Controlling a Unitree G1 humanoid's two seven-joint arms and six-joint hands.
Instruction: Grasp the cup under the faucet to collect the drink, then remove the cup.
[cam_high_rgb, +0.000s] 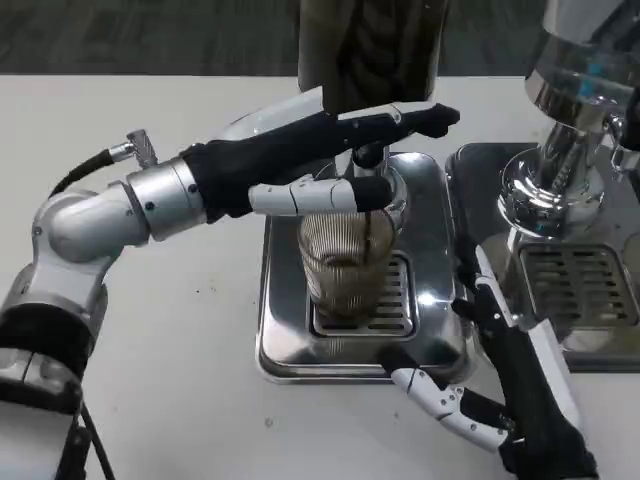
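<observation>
A white worktop (200, 330) spreads across the scene, matte and faintly speckled near the front. Beyond its far edge lies a dark grey floor (150, 35) with a carpet-like ribbed texture. Soft, even light falls from above, leaving faint shadows.

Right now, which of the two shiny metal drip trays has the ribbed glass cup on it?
The left-hand metal drip tray, holding the ribbed glass cup below the left hand; the right-hand tray holds no cup.

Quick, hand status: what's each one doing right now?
Left hand: at the faucet's tap, above the glass cup.
Right hand: open, holding nothing, beside the drip tray.
</observation>
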